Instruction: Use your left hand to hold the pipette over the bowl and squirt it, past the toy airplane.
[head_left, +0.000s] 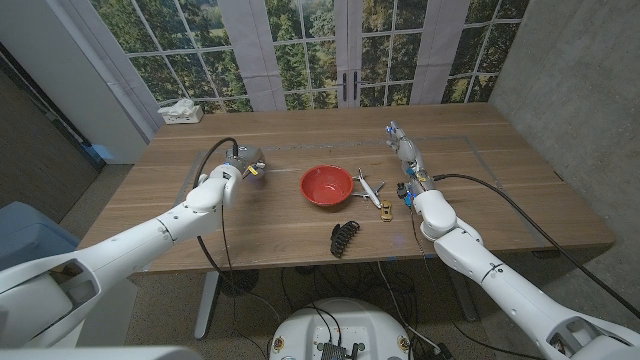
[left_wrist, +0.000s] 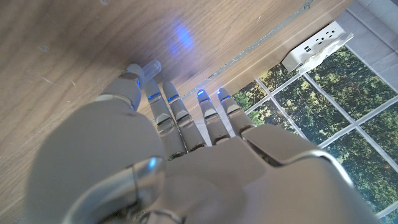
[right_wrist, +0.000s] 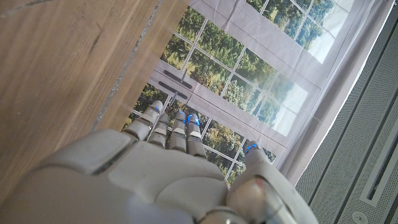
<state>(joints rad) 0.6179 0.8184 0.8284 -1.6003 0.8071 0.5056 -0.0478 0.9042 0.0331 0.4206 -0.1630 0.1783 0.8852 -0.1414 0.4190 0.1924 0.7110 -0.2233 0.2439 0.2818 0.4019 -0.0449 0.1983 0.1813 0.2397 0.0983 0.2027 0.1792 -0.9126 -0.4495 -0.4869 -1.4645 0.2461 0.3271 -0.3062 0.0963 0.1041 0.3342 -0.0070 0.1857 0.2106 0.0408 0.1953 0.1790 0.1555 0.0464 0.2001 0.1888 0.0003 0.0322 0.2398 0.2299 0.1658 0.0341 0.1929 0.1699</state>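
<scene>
Two hands over table (head_left: 500, 215). Black hair clip (head_left: 344, 237) nearest front edge, mid-table. Next, red bowl (head_left: 327, 185) at centre, toy airplane (head_left: 368, 188) just beside it toward right edge. Left hand (head_left: 243, 163) nearer left edge, fingers (left_wrist: 176, 109) straight, close together; clear pipette (left_wrist: 151, 65) tip past thumb, grip uncertain. Right hand (head_left: 403, 146) farther back, fingers extended, holding nothing

Open tabletop (head_left: 280, 225): frame centre-left, up to the bowl (head_left: 327, 185).
Obstacles: toy airplane (head_left: 368, 187), black clip (head_left: 344, 237), right of and below the bowl.
</scene>
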